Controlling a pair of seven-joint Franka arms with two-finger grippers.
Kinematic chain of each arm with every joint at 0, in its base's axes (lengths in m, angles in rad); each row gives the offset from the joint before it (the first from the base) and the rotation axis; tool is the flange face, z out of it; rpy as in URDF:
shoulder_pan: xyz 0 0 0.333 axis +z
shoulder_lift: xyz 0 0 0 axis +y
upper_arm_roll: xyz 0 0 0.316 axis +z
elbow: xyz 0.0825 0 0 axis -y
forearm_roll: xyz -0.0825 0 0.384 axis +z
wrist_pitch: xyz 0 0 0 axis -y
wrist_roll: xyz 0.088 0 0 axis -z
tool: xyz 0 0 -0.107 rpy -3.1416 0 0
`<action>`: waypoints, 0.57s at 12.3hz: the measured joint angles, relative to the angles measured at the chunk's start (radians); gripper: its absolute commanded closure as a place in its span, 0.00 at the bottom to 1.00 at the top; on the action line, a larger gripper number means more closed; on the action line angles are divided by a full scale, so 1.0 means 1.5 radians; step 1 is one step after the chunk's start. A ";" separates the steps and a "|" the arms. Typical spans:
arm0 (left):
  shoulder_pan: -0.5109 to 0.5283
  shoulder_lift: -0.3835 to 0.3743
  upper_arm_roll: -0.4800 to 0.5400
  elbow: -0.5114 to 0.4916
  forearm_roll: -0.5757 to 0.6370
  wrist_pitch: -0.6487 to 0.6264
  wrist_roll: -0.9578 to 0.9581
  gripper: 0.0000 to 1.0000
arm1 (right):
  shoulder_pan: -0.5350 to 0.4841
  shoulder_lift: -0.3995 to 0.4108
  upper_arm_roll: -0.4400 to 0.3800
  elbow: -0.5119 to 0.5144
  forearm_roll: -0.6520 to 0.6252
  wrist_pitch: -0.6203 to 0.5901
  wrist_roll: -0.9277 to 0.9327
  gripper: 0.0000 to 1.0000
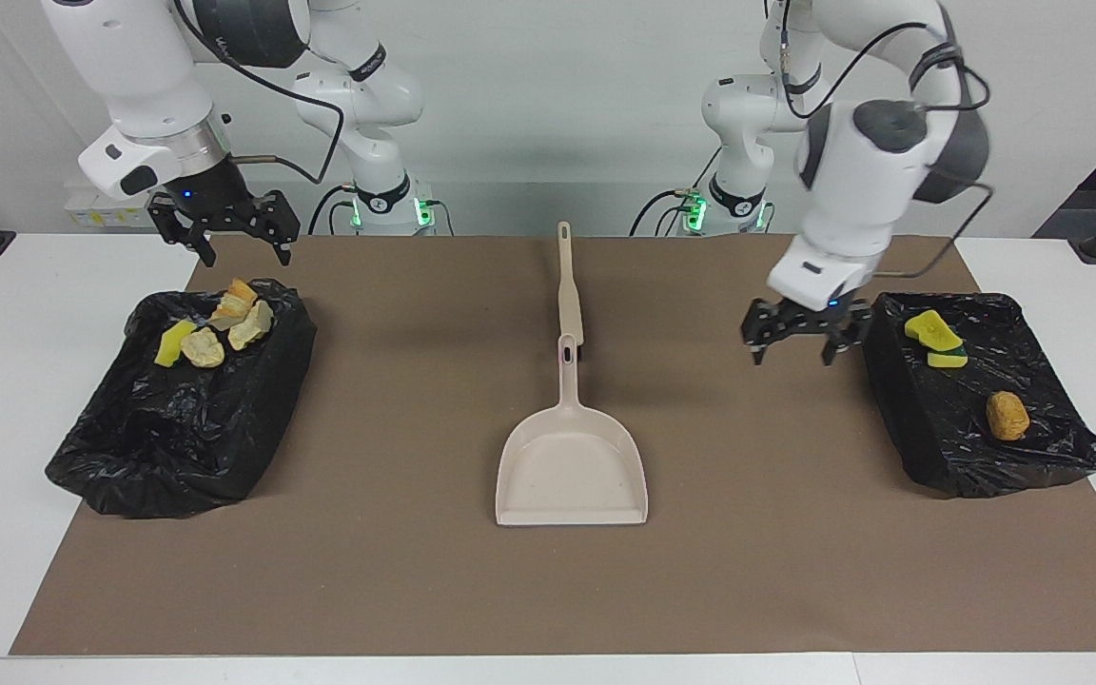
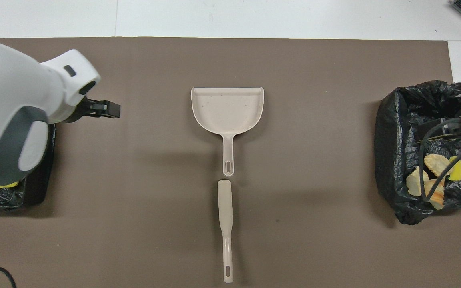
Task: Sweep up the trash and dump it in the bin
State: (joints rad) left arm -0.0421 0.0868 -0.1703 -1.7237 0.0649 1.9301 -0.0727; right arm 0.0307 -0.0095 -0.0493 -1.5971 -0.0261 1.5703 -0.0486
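The trash lies in two black-bag-lined bins. The bin [image 1: 177, 447] at the right arm's end holds a yellow sponge chunk [image 1: 170, 343] and three tan lumps [image 1: 204, 350]; they also show in the overhead view [image 2: 434, 165]. The bin [image 1: 976, 466] at the left arm's end holds a yellow sponge chunk [image 1: 931, 329], a green-backed one [image 1: 947, 360] and a brown lump [image 1: 1007, 416]. My right gripper [image 1: 244, 252] is open and empty high over its bin's inner side. My left gripper [image 1: 793, 357] is open and empty, well above the mat beside its bin.
A beige dustpan [image 1: 572, 466] lies mid-table on the brown mat [image 1: 396, 571], handle toward the robots. A beige brush [image 1: 568, 285] lies in line with it, nearer to the robots. In the overhead view my left arm [image 2: 14, 120] covers most of its bin [image 2: 38, 180].
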 measured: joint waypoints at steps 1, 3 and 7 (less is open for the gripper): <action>0.001 -0.015 0.028 0.003 -0.012 -0.021 0.045 0.00 | 0.000 0.000 0.000 0.000 0.000 0.000 0.000 0.00; 0.002 -0.038 0.061 0.014 -0.029 -0.059 0.084 0.00 | 0.000 0.000 0.000 0.000 0.000 0.000 0.000 0.00; 0.008 -0.071 0.075 0.068 -0.033 -0.159 0.088 0.00 | 0.000 0.000 0.000 0.000 0.000 0.000 0.000 0.00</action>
State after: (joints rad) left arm -0.0308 -0.0198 -0.0584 -1.6220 0.0148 1.6922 0.0598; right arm 0.0307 -0.0095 -0.0493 -1.5971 -0.0261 1.5703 -0.0487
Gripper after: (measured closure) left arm 0.000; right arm 0.000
